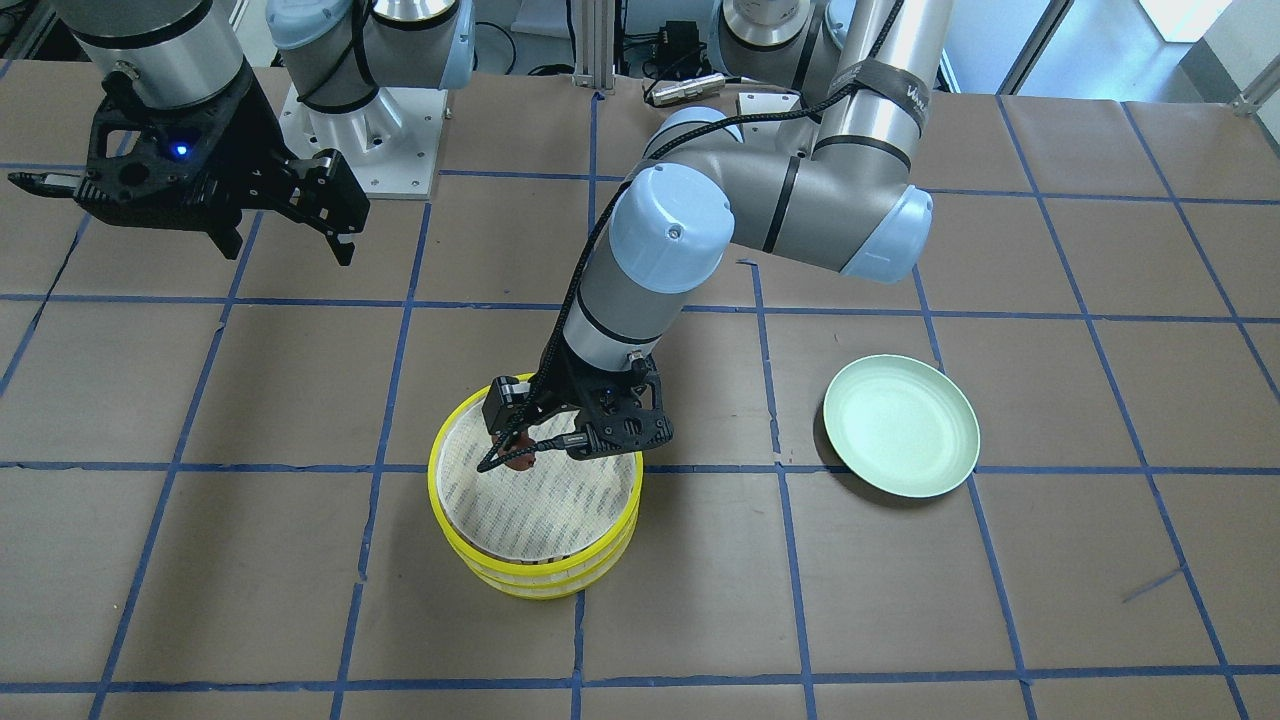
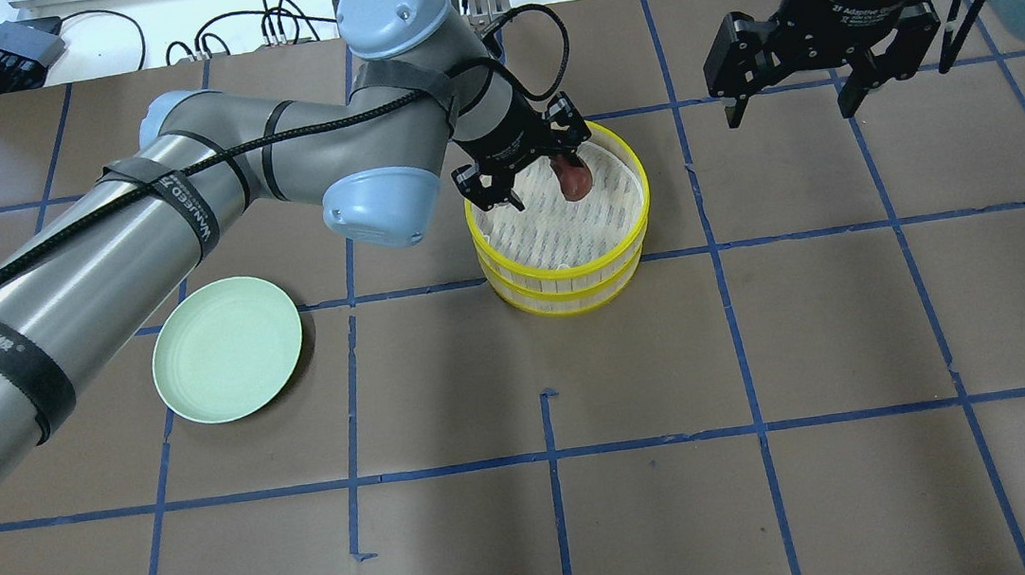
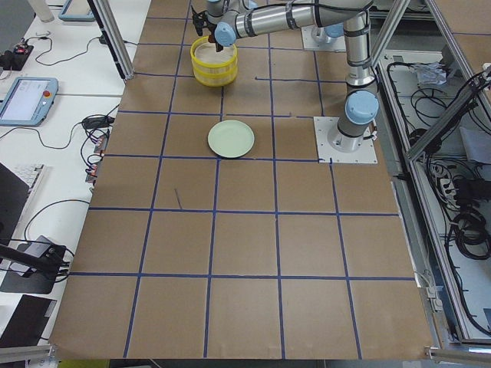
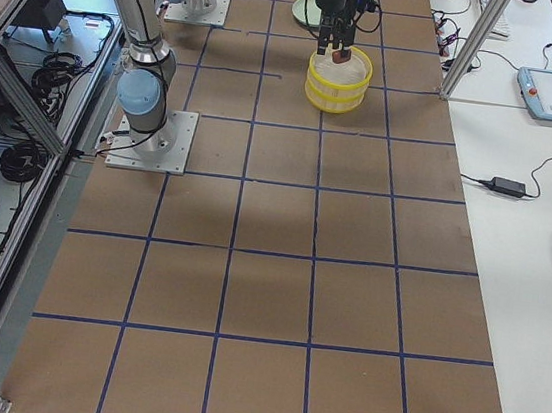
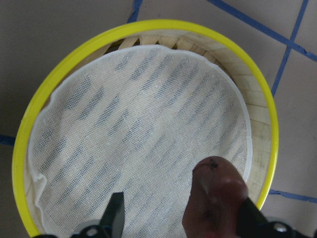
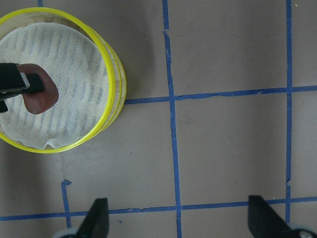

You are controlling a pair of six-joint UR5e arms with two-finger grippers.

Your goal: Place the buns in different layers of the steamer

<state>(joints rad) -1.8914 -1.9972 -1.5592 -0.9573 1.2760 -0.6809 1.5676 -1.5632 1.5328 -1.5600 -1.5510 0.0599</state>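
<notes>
Two steamer layers are stacked: the top layer point(image 2: 629, 218) with its white cloth liner sits on the lower layer point(image 2: 561, 299). My left gripper point(image 2: 544, 175) hangs just above the top liner, jaws open. The dark red-brown bun point(image 2: 573, 176) lies between the fingers, against one finger, with a wide gap to the other. In the left wrist view the bun point(image 5: 215, 196) is still above the liner near the yellow rim point(image 5: 29, 134). The white bun is hidden. My right gripper point(image 2: 790, 114) is open and empty, high to the right of the stack.
A pale green plate point(image 2: 226, 348) with nothing on it sits on the brown table to the stack's left in the overhead view. Blue tape lines grid the table. The left arm's elbow point(image 2: 380, 201) hangs over the table beside the stack.
</notes>
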